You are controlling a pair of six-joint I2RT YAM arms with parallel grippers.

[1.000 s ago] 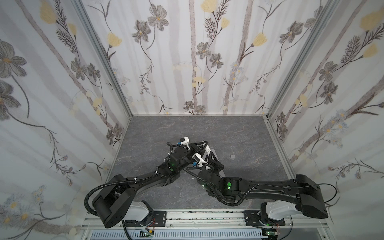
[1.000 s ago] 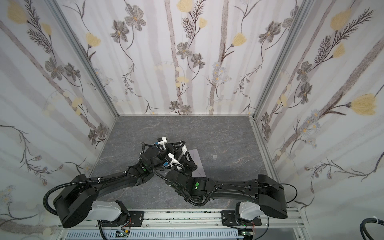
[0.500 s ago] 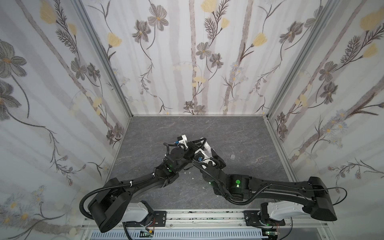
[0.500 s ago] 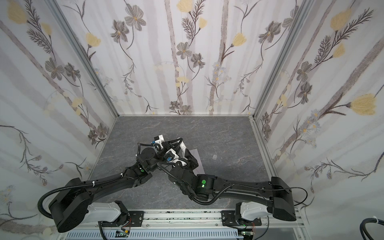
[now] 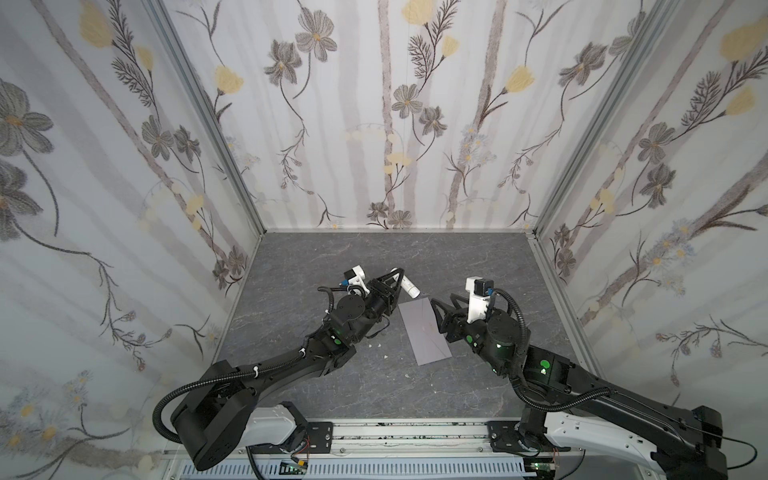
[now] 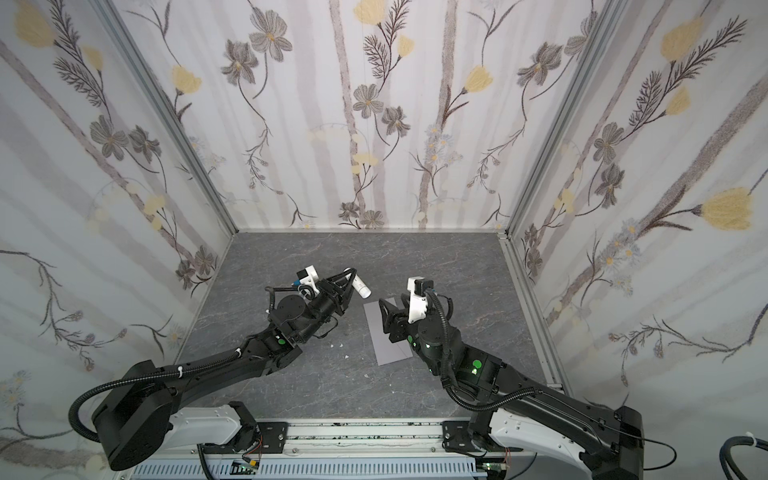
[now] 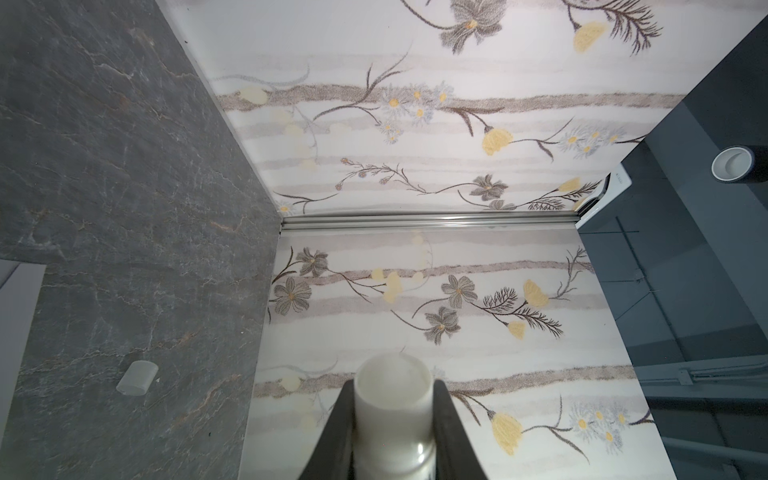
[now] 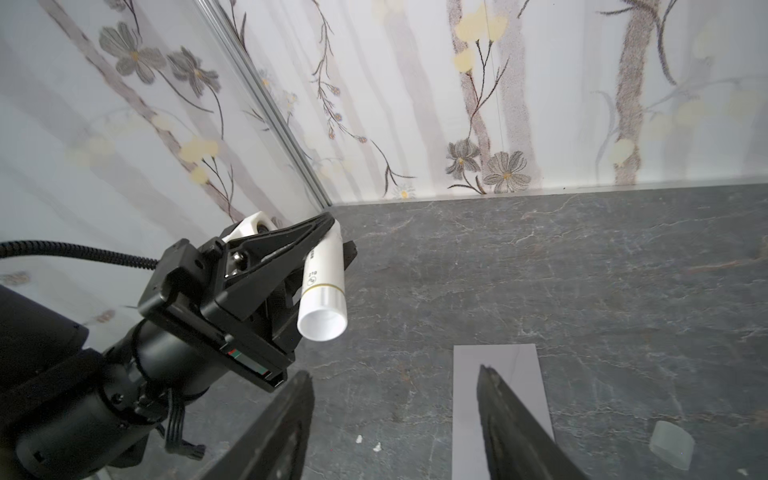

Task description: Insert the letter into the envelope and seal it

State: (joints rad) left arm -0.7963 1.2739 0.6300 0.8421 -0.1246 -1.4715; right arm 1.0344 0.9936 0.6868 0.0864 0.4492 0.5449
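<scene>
The envelope (image 5: 424, 332) (image 6: 380, 332) lies flat on the dark table, a plain grey-lavender rectangle. My left gripper (image 5: 398, 277) (image 6: 351, 276) is shut on a white glue-stick tube (image 5: 409, 287) (image 7: 392, 395) (image 8: 324, 291), held above the table just beyond the envelope's far left corner. My right gripper (image 5: 442, 300) (image 8: 395, 374) hangs open and empty over the envelope's (image 8: 498, 399) far right part, apart from the tube. The letter does not show in any view.
A small translucent cap (image 8: 671, 444) (image 7: 136, 377) lies on the table to the right of the envelope. A few white crumbs (image 5: 379, 345) lie left of the envelope. Flowered walls close in the table on three sides.
My right gripper has opened and its arm has drawn back to the right, away from the left gripper. The envelope, partly hidden before, mainly by the right arm, now shows almost whole. The left gripper still holds the tube.
</scene>
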